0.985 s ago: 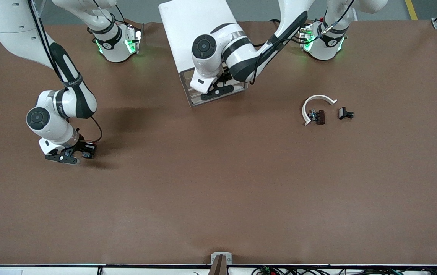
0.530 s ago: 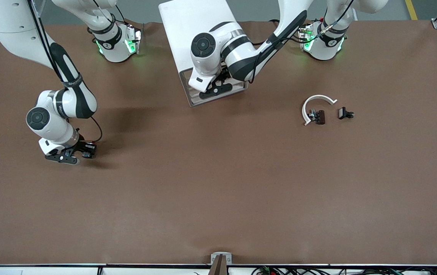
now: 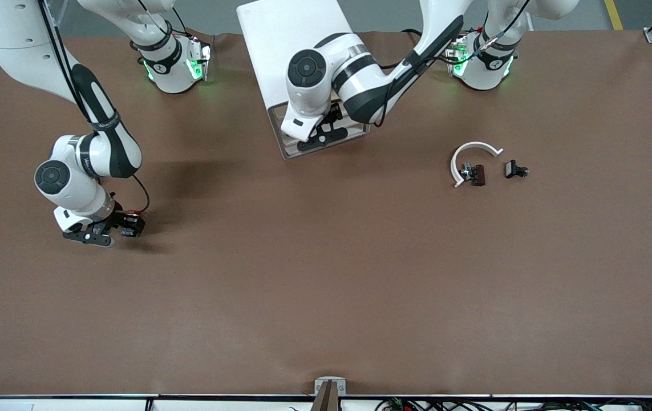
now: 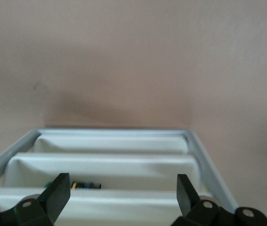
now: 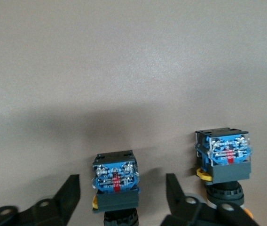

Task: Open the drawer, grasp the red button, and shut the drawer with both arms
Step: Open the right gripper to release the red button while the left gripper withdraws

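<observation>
The white cabinet (image 3: pixel 280 45) stands between the arms' bases, with no drawer visibly pulled out. My left gripper (image 3: pixel 320 137) is over the drawers, open, its fingers either side of a drawer front (image 4: pixel 124 200). A small yellow, blue and black thing (image 4: pixel 84 185) lies in a drawer in the left wrist view. My right gripper (image 3: pixel 100 234) is low at the right arm's end of the table, open around a button unit (image 5: pixel 116 181) with a blue contact block. A like unit (image 5: pixel 225 160) stands beside it. Both caps are hidden.
A white curved piece (image 3: pixel 474 155), a dark brown part (image 3: pixel 477 174) and a small black part (image 3: pixel 515 169) lie on the brown table (image 3: pixel 326 285) toward the left arm's end.
My right gripper has shifted slightly toward the right arm's end of the table. My left gripper has shifted a little at the drawer. The drawer has not visibly moved.
</observation>
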`<state>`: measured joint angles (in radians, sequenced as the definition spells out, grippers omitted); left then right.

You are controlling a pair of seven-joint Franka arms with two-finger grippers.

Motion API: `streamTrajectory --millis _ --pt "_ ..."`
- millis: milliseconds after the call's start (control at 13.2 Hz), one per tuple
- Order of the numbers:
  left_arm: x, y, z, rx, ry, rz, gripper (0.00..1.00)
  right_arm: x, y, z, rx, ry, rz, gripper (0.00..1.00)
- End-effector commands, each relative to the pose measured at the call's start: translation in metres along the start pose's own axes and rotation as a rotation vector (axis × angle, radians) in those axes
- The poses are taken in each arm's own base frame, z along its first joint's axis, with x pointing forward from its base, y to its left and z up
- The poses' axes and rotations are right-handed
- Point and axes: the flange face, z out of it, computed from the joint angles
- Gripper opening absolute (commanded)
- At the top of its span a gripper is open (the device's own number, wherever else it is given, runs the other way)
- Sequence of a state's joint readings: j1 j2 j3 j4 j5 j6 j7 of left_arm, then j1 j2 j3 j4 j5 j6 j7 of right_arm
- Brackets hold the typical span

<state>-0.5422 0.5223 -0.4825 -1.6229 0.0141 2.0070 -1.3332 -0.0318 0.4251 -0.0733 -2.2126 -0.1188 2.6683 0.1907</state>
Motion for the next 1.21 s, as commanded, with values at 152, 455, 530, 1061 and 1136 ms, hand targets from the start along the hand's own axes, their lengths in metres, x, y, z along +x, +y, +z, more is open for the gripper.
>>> streamTrajectory --millis 152,455,530,1061,1136 --pt "0.086 -0.025 -0.030 -0.041 0.025 -0.059 1.00 0.007 -0.002 -0.026 0.003 0.039 -0.018 1.00" --pt "0.169 -0.067 -0.055 -0.079 0.035 -0.060 1.00 0.025 -0.017 -0.073 -0.007 0.027 -0.036 1.00" --pt "0.186 -0.081 -0.062 -0.082 0.039 -0.051 1.00 0.031 -0.020 -0.088 -0.018 -0.010 -0.036 1.00" --pt "0.283 -0.212 -0.110 -0.031 0.047 0.101 1.00 0.041 -0.027 -0.213 0.026 -0.099 -0.012 1.00" --pt "0.297 -0.236 -0.117 -0.025 0.062 0.105 1.00 0.040 -0.026 -0.233 0.044 -0.107 -0.008 1.00"
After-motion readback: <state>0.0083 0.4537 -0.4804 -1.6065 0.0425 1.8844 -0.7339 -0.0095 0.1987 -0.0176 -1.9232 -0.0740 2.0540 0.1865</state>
